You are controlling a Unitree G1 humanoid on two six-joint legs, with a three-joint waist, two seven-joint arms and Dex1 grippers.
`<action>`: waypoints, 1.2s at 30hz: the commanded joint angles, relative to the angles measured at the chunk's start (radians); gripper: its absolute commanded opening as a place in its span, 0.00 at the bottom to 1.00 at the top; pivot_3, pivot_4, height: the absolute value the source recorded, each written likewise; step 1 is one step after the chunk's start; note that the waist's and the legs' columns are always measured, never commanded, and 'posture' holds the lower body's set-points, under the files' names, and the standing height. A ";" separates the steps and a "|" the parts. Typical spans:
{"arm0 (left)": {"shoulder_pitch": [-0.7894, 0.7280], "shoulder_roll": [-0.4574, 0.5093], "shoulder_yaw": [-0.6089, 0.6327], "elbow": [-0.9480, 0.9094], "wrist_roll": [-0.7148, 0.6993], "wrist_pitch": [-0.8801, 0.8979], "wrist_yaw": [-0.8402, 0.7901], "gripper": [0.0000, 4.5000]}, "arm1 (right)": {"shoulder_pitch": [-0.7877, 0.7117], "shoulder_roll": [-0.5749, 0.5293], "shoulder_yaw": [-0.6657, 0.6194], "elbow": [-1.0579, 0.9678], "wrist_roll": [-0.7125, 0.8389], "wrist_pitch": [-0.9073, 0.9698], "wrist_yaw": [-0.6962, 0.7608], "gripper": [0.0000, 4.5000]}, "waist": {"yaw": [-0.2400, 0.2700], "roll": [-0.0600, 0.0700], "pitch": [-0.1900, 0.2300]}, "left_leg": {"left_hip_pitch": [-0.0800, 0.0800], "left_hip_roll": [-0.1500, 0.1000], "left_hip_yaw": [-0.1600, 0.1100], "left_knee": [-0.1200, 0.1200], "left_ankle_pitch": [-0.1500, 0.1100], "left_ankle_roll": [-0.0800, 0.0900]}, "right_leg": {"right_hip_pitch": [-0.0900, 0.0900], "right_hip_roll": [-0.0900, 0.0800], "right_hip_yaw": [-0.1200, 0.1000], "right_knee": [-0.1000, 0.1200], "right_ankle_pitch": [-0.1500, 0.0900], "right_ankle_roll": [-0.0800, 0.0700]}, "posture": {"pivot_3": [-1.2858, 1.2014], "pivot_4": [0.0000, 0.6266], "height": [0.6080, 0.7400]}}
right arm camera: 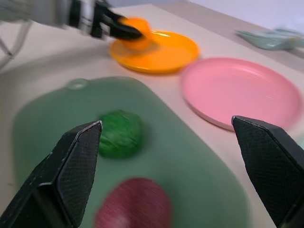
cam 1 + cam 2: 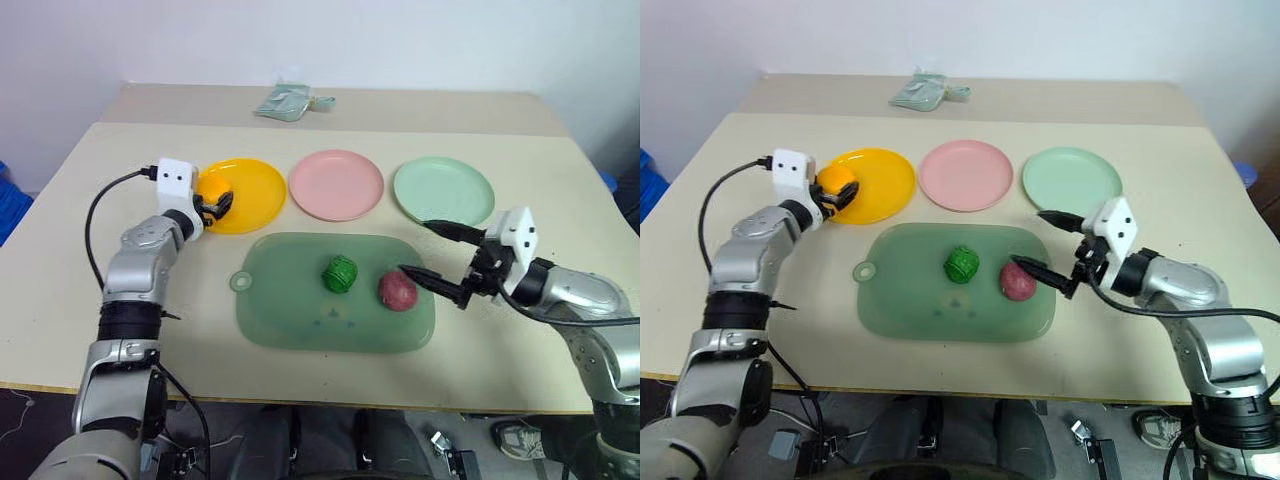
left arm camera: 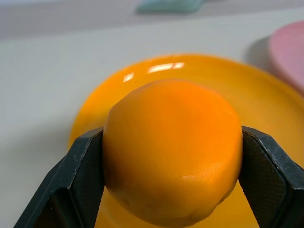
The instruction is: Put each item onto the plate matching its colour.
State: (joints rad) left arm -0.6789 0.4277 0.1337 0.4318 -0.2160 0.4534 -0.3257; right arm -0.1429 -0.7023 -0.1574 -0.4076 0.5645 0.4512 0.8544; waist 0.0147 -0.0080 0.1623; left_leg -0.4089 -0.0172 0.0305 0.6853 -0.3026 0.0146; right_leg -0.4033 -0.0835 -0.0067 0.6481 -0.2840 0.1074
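My left gripper (image 2: 213,201) is shut on the smooth orange-yellow ball (image 3: 173,149), held just over the left edge of the yellow plate (image 2: 252,192). The ridged dark green ball (image 2: 340,273) and the reddish-purple ball (image 2: 396,290) lie on the translucent green tray (image 2: 290,310). My right gripper (image 2: 432,252) stands open just right of the purple ball, one finger near it, nothing between the fingers. The pink plate (image 2: 336,184) and the mint green plate (image 2: 443,190) stand bare behind the tray.
A small pale green packet (image 2: 288,103) lies at the table's far edge. The tray has a round handle hole (image 2: 241,281) at its left end. Bare tabletop lies left of the yellow plate and right of the mint plate.
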 commanded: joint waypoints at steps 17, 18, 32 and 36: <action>0.094 0.041 -0.009 -0.405 -0.097 -0.061 -0.214 1.00 | 0.067 -0.036 -0.100 -0.017 -0.004 -0.026 -0.027 1.00 | -0.001 0.000 0.000 | 0.000 0.000 0.000 0.000 0.000 -0.001 | 0.000 -0.003 0.001 0.000 0.000 0.000 | 0.52 0.24 1.00; 0.105 0.042 -0.038 -0.432 -0.093 -0.047 -0.235 1.00 | 0.068 -0.037 -0.100 -0.015 -0.004 -0.028 -0.025 1.00 | 0.000 0.000 0.000 | 0.000 0.000 0.000 0.000 0.000 0.000 | 0.000 -0.003 0.001 0.000 0.000 0.000 | 0.52 0.24 1.00; 0.261 0.102 -0.235 -0.570 -0.128 -0.055 -0.550 1.00 | -0.041 0.014 0.142 -0.156 -0.050 0.127 -0.137 1.00 | -0.026 0.001 0.000 | 0.001 0.005 0.000 -0.001 -0.001 0.002 | -0.001 0.001 0.001 0.001 0.000 -0.001 | 0.52 0.24 1.00; 0.351 0.164 -0.145 -0.614 -0.173 -0.058 -0.584 1.00 | -0.128 0.077 0.259 -0.150 -0.089 0.221 -0.220 1.00 | -0.028 0.001 0.000 | 0.001 0.005 0.000 0.000 -0.001 0.002 | 0.000 0.000 0.001 0.000 0.000 -0.001 | 0.52 0.24 1.00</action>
State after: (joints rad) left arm -0.3479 0.5720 -0.0661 -0.1340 -0.3538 0.4078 -0.8904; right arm -0.2404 -0.6466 0.0696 -0.5336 0.4851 0.6385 0.6707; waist -0.0138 -0.0075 0.1619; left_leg -0.4081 -0.0123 0.0304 0.6848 -0.3038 0.0166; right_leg -0.4040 -0.0831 -0.0053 0.6484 -0.2843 0.1068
